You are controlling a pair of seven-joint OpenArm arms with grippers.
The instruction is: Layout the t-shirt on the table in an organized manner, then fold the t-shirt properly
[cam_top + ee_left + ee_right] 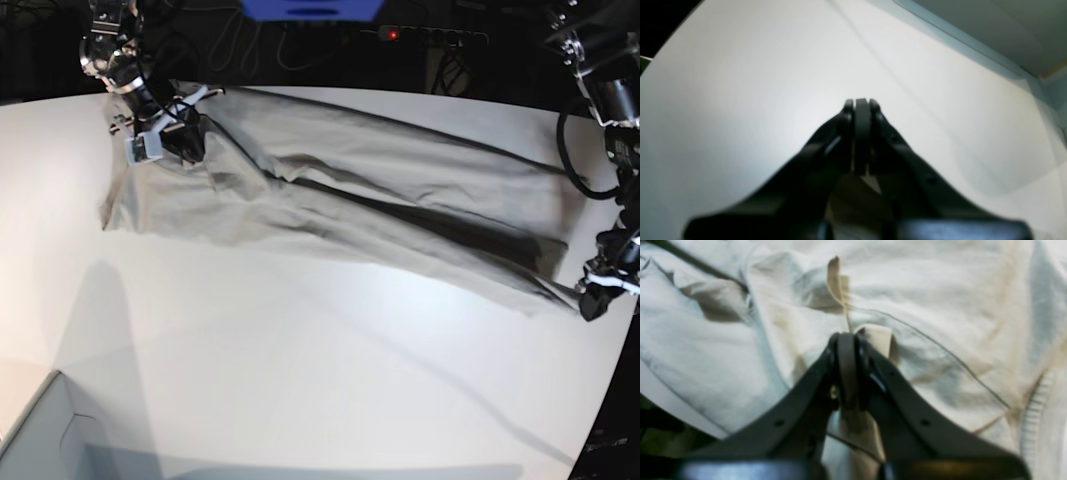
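T-shirt (340, 190) is stretched long across the far bench (300, 380), far-left to right. Right hand (165, 140) is pinched on its far-left end; left hand (600, 290), closed, holds its right end.

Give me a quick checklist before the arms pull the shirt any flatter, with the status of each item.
1. Right gripper shut on the t-shirt: ok, a fold of cloth sits between its jaws in the right wrist view.
2. Left gripper holding cloth: ok, it is shut on the shirt's right end.
3. Shirt spread flat: not ok, long creases run across it in the base view.
4. Shirt fully on the table: cannot tell, its right end is held up near the table edge.
5. Pale box corner clear of the shirt: ok.
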